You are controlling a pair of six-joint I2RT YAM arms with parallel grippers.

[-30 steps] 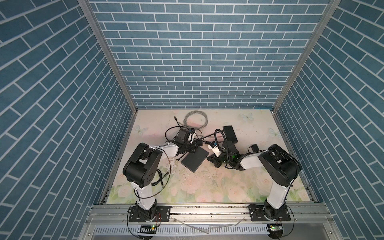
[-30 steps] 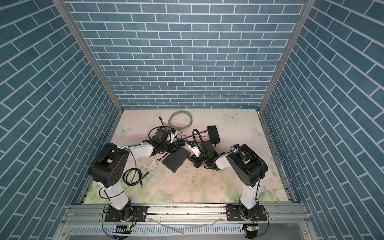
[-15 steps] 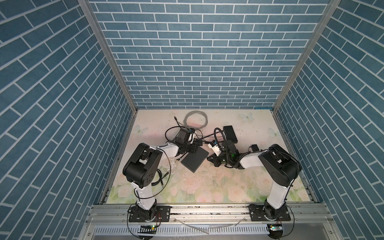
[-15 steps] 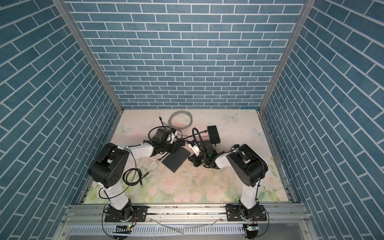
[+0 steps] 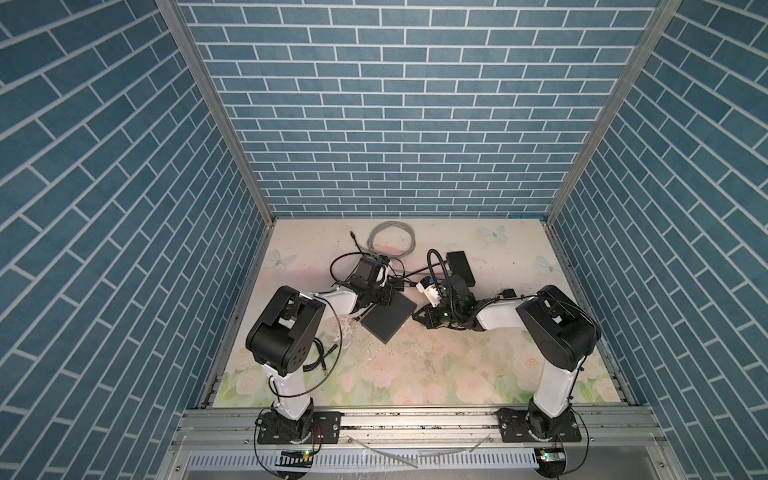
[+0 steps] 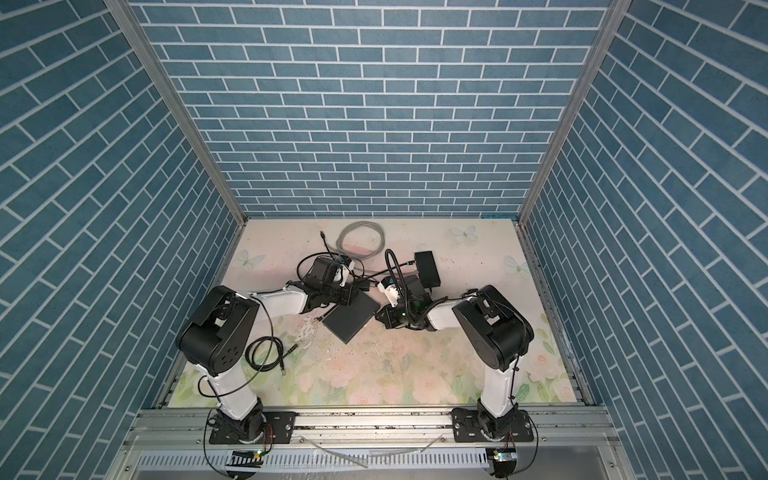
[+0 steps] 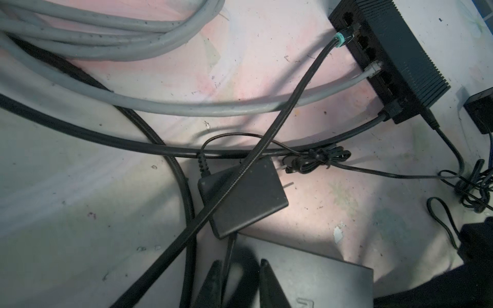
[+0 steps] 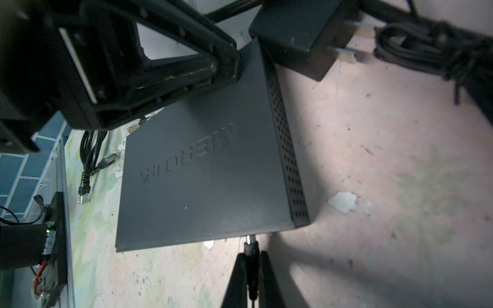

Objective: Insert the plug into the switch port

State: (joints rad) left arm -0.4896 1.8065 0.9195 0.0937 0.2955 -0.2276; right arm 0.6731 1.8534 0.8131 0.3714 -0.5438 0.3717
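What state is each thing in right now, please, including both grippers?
switch: lying flat, logo up.
plug: clamped, tip at the switch's edge; insertion unclear.
right gripper: shut on the plug.
left gripper: at the switch's corner; grip unclear.
ribbed switch: several cables plugged in.
power adapter: unplugged, prongs bare.
grey cable: coiled.

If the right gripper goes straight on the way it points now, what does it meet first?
The plug held in the shut jaws of the right gripper would meet the near side of the flat black switch first. Its tip looks almost there, though depth is unclear.
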